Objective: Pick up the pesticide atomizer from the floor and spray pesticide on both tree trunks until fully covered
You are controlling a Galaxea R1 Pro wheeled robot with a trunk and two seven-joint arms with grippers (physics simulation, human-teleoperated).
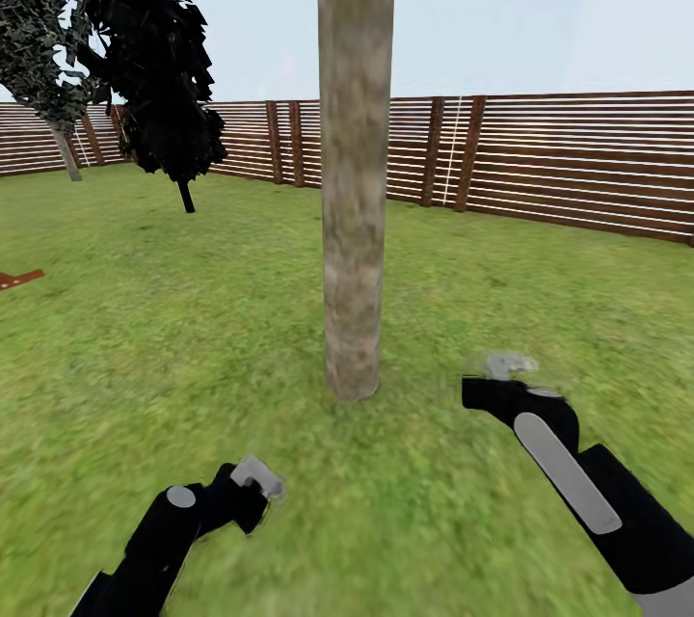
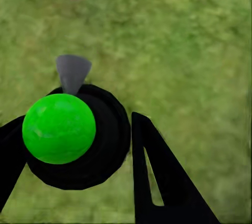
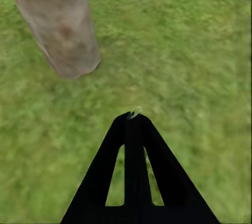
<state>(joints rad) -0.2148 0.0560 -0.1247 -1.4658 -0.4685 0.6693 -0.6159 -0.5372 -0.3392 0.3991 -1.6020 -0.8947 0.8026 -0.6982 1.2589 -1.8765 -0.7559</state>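
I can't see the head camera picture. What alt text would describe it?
A thick bare tree trunk rises from a grass lawn straight ahead, with a slatted wooden fence behind it. Two black robot arms reach in from below, the left gripper and the right gripper.

The tree trunk point(image 1: 355, 164) stands on grass point(image 1: 193, 328), fence point(image 1: 578, 159) behind it.

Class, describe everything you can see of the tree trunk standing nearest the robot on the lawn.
The tree trunk is a thick, straight, upright column of mottled grey-brown bark, bare of branches as far up as the head view shows. Its foot stands in the green grass, a little ahead of the robot and between its two arms. Dark leaves hang at the top edge of the picture. No white specks show on the bark. Nothing touches it but the ground. Both wrist views catch its lower end.
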